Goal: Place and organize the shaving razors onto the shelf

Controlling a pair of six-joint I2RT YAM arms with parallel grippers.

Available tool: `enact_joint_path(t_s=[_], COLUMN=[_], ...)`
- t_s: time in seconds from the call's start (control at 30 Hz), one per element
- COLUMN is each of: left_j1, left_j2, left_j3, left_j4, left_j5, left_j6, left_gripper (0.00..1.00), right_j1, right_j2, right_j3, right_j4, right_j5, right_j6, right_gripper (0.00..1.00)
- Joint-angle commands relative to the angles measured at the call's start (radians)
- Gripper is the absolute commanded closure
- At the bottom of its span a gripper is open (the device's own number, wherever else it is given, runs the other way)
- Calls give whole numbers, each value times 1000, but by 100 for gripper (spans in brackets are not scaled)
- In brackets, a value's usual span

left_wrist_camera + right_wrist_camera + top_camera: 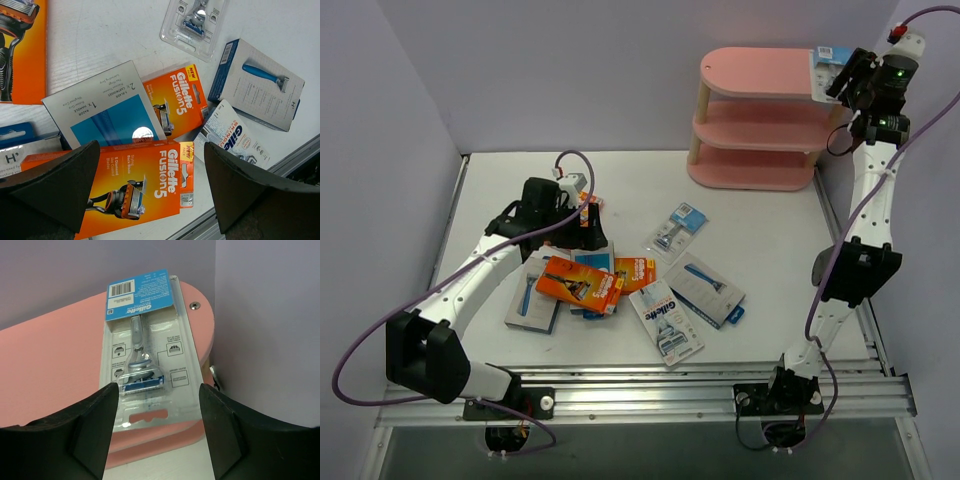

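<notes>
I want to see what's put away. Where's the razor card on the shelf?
In the top view, the card lies on the top board of the shelf, at its right end, between the fingers of the right gripper.

Glossy clear-plastic blister card (144, 347) — matt, smooth pink shelf (55, 350).

White table (775, 215) with aluminium rail (650, 388) along its near edge, lavender walls (570, 70) on 3 sides

The right gripper (845, 75) sat at the right end of the shelf (760, 75), on its top board, by a blister card (825, 62) lying there. The left gripper (583, 228) hung over packs (665, 320) strewn on the bench (770, 230), an orange box (578, 283) uppermost.
</notes>
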Motion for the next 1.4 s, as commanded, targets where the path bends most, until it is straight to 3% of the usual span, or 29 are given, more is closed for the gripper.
enact_joint_path(t_s=[0.0,0.23,0.53,0.77,0.97,1.13,1.27,1.37], left_j1=[9,10,10,10,13,13,13,13], left_j2=[-36,-44,-56,-46,-53,-55,-55,-56], left_j3=[34,29,29,31,31,29,26,25], left_j4=[37,38,37,37,38,41,43,43], left_j5=[-2,-13,-23,-6,-6,0,10,9], left_j6=[10,10,13,10,10,7,5,5], left_gripper=[6,6,6,6,6,6,6,6], right_j1=[-6,-6,-4,-6,-10,-10,-10,-10], right_j2=[-153,-227,-175,-214,-329,-478,-556,-566], right_j3=[-62,-151,-95,-150,-318,-640,-766,-826], right_j4=[57,71,57,29,67,273,383,480], right_j5=[-29,-40,-60,-32,-40,-31,6,0], right_j6=[15,15,32,72,184,389,524,610], right_gripper=[39,39,39,40,41,48,56,57])
